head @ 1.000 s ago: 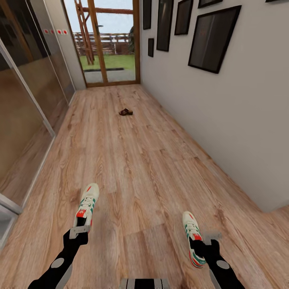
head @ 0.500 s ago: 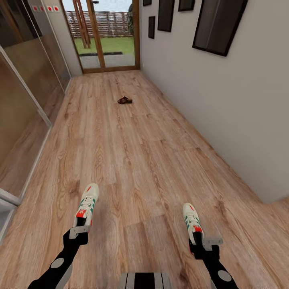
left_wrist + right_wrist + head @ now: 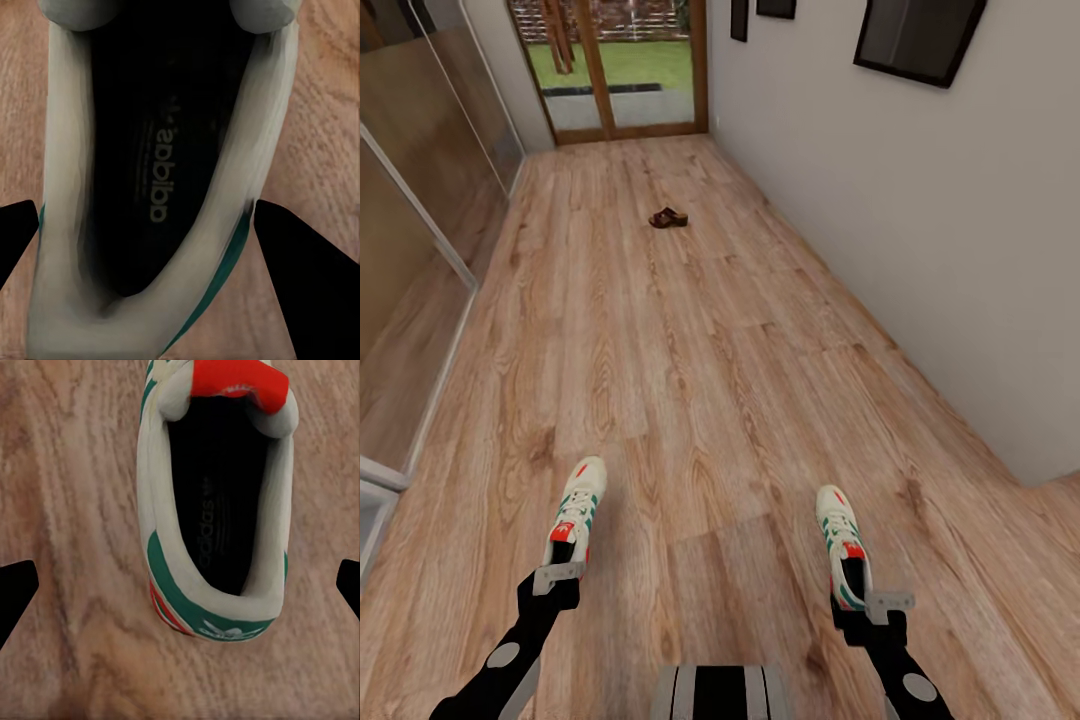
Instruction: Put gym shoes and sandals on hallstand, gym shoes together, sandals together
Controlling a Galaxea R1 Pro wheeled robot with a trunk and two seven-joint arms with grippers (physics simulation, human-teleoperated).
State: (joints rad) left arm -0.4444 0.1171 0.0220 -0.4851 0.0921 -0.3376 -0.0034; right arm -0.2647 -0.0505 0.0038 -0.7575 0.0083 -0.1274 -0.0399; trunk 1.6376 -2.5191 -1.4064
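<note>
Two white gym shoes with green stripes point toes away from me, the right one on the corridor floor [image 3: 690,380], the left one held up. My left gripper [image 3: 557,580] is shut on the heel of the left gym shoe [image 3: 576,510]; in the left wrist view its black fingers [image 3: 300,285] press both sides of that shoe [image 3: 157,187]. My right gripper [image 3: 872,612] stands open above the heel of the right gym shoe [image 3: 842,545]; the right wrist view has this shoe [image 3: 217,510] between widely spread fingertips [image 3: 15,592]. One dark brown sandal [image 3: 668,217] lies far down the corridor. The hallstand is out of view.
A white wall [image 3: 920,250] with dark framed pictures [image 3: 920,40] runs along the right. Glass panels [image 3: 410,250] line the left. A wood-framed glass door [image 3: 610,80] closes the far end. My base [image 3: 720,695] shows at the near edge.
The whole view has shifted; floor, sandal and right shoe slid up the picture. The left shoe stayed with my left gripper. My right gripper, earlier over the right shoe, now sits over its heel.
</note>
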